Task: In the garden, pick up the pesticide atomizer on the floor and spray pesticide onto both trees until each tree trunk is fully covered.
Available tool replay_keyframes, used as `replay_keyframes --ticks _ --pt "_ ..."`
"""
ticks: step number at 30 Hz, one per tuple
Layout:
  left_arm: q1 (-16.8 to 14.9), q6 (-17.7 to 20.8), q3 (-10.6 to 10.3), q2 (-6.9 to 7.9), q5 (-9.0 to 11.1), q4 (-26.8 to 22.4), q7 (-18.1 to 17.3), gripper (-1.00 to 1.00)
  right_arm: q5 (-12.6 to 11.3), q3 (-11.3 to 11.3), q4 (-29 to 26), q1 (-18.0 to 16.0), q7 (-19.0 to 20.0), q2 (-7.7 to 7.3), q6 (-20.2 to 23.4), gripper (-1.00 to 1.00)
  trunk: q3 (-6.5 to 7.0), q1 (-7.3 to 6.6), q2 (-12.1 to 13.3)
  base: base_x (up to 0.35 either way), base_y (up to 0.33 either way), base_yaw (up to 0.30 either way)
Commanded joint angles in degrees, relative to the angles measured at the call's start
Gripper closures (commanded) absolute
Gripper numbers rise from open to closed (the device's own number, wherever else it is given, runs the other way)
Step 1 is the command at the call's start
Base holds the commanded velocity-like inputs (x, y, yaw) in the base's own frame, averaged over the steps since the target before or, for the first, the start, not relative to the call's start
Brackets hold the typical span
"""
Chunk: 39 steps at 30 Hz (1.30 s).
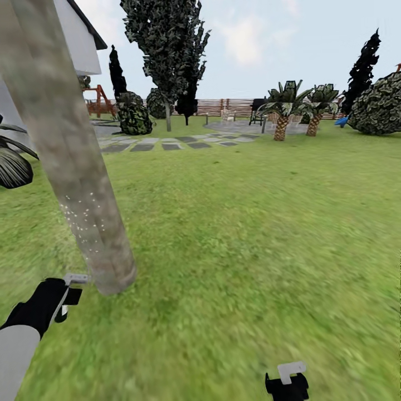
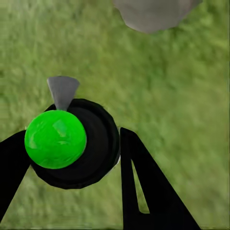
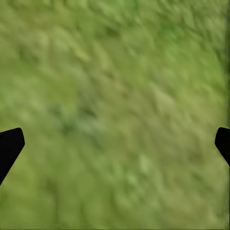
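Blurry green grass (image 3: 115,110) was seen below the right gripper (image 3: 115,143), whose two black fingertips (image 3: 8,143) were held wide apart at opposite edges.

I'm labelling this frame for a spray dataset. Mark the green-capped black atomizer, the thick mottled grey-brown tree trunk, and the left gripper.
Green-capped black atomizer (image 2: 55,139): left wrist view, on its round green cap.
Thick mottled grey-brown tree trunk (image 1: 72,167): head view, mid-column.
Left gripper (image 2: 72,191): left wrist view, midway between its fingertips.
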Motion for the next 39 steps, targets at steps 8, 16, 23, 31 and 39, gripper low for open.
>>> replay_keyframes --ticks 8,16,23,31,39 --pt "0.03 -6.35 0.65 -1.03 0.53 3.37 1.2 1.0 0.66 -0.41 0.09 -0.06 -0.2 0.0 -0.18 -1.0 -0.05 0.0 -0.02 0.153 -0.263 0.0" --pt "0.69 -6.84 0.79 -0.98 5.92 3.58 1.66 1.0 0.69 -0.41 0.09 -0.04 -0.2 0.0 -0.18 -1.0 -0.05 0.0 -0.02 0.081 -0.267 0.169" --pt "1.41 -6.85 0.73 -1.09 5.83 3.59 3.45 1.0 0.77 -0.41 0.09 -0.04 -0.2 0.09 -0.18 -1.0 -0.05 0.0 -0.02 0.003 -0.275 0.277" --pt "1.45 -6.91 0.7 -1.18 6.01 3.59 4.44 1.0 0.74 -0.42 0.09 -0.04 -0.2 0.0 -0.18 -1.0 -0.05 0.0 -0.02 0.0 -0.275 0.063" --pt "1.45 -6.9 0.75 -1.18 5.96 3.59 5.53 1.0 0.78 -0.41 0.09 -0.05 -0.2 0.0 -0.18 -1.0 -0.05 0.0 -0.02 0.036 -0.275 0.0"
